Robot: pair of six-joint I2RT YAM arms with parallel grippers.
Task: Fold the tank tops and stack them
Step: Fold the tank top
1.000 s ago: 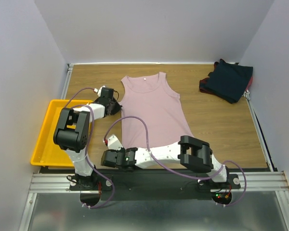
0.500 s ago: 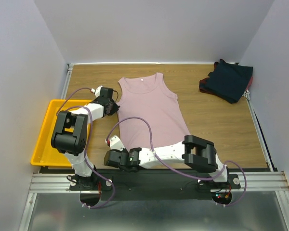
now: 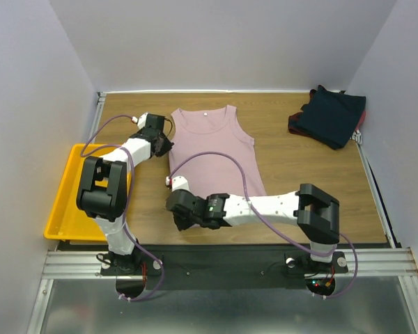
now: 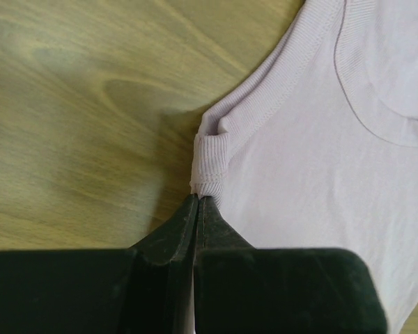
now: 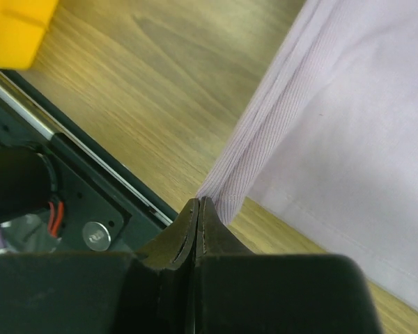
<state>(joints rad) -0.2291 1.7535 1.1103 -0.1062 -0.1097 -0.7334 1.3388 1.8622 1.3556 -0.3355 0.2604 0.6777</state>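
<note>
Left pincer (image 4: 197,202) grips the dusty pink knit tank top (image 4: 320,160) at its armhole; right pincer (image 5: 197,203) grips its hem corner, at the near edge of the wooden table (image 5: 146,90).

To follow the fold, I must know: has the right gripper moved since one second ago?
Yes. The right gripper, jaws shut on the hem of the pink tank top, moved up, away from the table.

Left pincer (image 4: 197,200), right pincer (image 5: 197,202) — jaws together.
</note>
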